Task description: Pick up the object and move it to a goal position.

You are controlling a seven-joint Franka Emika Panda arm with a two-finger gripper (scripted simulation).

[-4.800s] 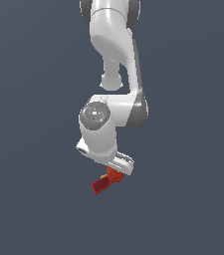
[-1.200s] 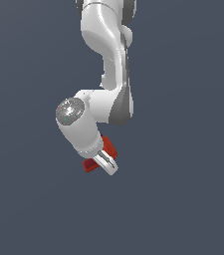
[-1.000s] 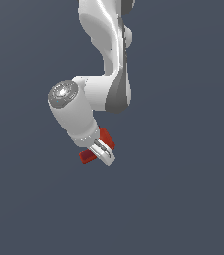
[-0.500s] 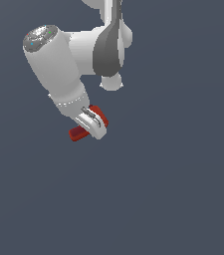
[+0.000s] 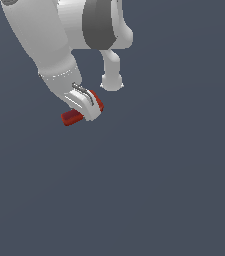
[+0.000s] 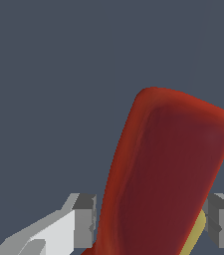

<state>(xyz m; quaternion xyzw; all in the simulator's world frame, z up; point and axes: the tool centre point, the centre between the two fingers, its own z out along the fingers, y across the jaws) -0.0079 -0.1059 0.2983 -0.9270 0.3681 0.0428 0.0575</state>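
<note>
Plain grey backdrop; gripper (image 5: 86, 104) fingers pinch the drill (image 5: 73, 117) between them, carrying it clear toward its goal.

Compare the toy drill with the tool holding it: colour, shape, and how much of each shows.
The drill is red with a yellow trigger; the tool is white and grey. The drill's handle is rounded and blocky; the tool's fingers are squared, flanking it on both sides. In the exterior view the tool hides most of the drill. Both hang against plain dark background.
</note>
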